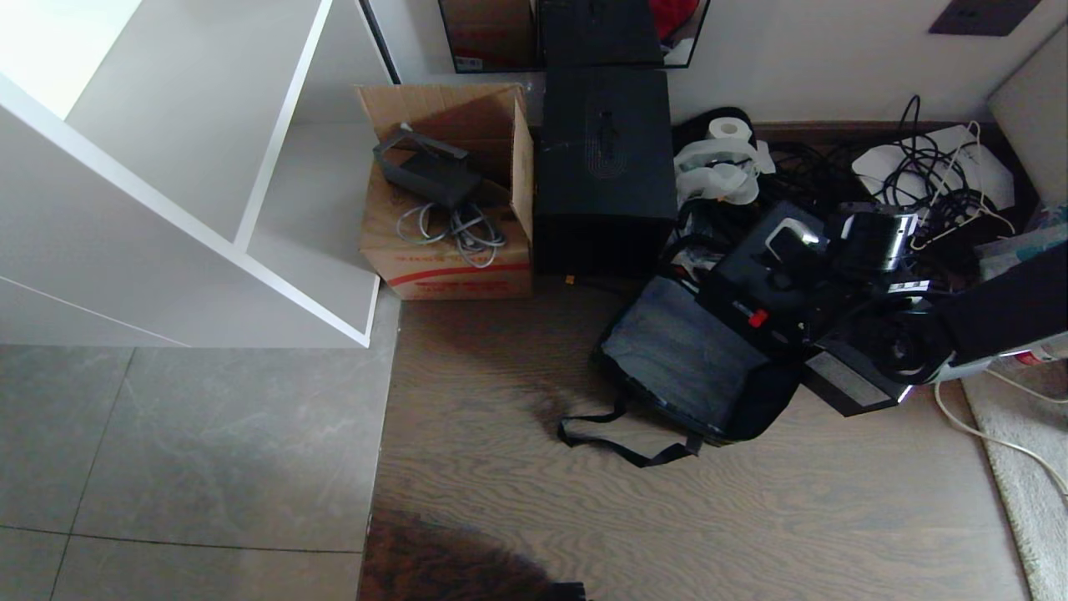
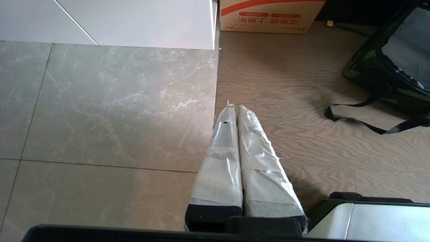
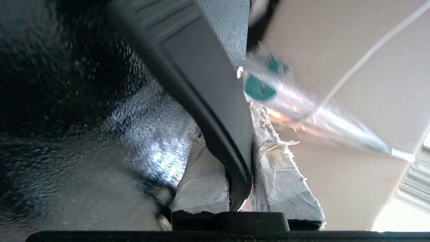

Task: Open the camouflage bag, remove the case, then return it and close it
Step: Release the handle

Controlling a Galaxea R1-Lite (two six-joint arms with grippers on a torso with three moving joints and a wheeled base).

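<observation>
The camouflage bag (image 1: pixel 667 401) lies open on the wooden floor with a grey inner surface showing, and its black strap (image 1: pixel 617 442) trails in front. It also shows in the left wrist view as the bag (image 2: pixel 386 74). The black case (image 1: pixel 743 280) is tilted over the bag's far right edge, with a silver bracket at its handle end. My right gripper (image 3: pixel 228 124) is shut on the case's black strap handle (image 3: pixel 201 77), beside the case's textured side (image 3: pixel 67 84). My left gripper (image 2: pixel 235 107) hangs shut and empty over the seam between tile and wood.
A brown carton (image 1: pixel 446 217) and a tall black box (image 1: pixel 605 167) stand against the wall behind the bag. Tangled cables (image 1: pixel 926 184) lie at the back right. A white shelf unit (image 1: pixel 209 209) fills the left, and a pale rug (image 1: pixel 1026 467) lies at the right.
</observation>
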